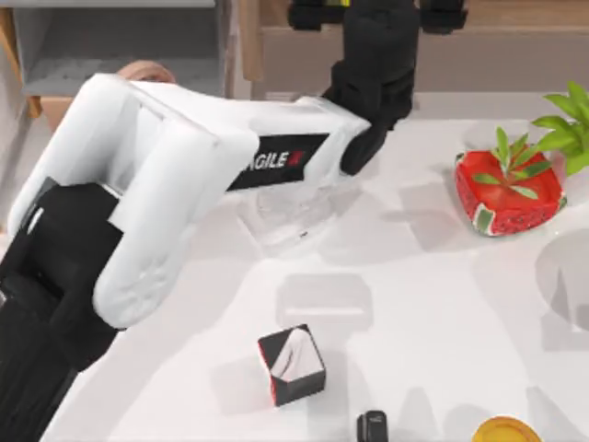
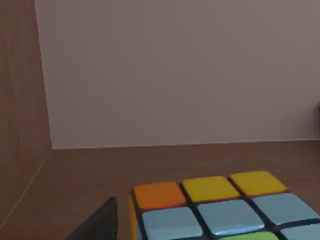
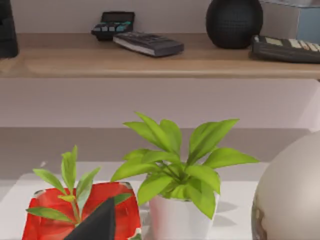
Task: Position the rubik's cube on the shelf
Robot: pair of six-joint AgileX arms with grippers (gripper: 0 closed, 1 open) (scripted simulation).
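Right now I'm reaching my left arm (image 1: 175, 184) across the table toward the shelf (image 1: 497, 14) at the far edge, and the left wrist view is putting the rubik's cube (image 2: 225, 207) just under the camera, over a brown wooden floor with a wood wall on one side and a plain pale panel behind, so I'm judging the cube is inside a shelf recess. One dark fingertip (image 2: 97, 225) of the left gripper is showing right beside the cube's orange-edged side; touching or just apart, I cannot tell, and I cannot tell how wide the jaws are standing or whether they are holding the cube. Risks as I'm reading it: if I'm letting go while the cube is above the board and not resting on it, it may be dropping, rolling and ending near the lip; if the finger is dragging on the side as I pull back, it may be tugging the cube out with it; the forearm is also hanging low over the table, so a careless retreat could be clipping the black box with a white top (image 1: 292, 365) below it. The right arm is idling at the right side of the table, its wrist view looking at a red pot with green sprigs (image 3: 80, 215), a white pot with a leafy plant (image 3: 175, 200), and an upper plank (image 3: 160, 62) carrying a calculator (image 3: 147, 44), a dark round vase (image 3: 234, 22) and a keyboard-like device (image 3: 287, 48). Table surface (image 1: 433, 304) is glossy white, with a yellow disc (image 1: 506, 430) and a small dark object (image 1: 372, 426) near its front edge.
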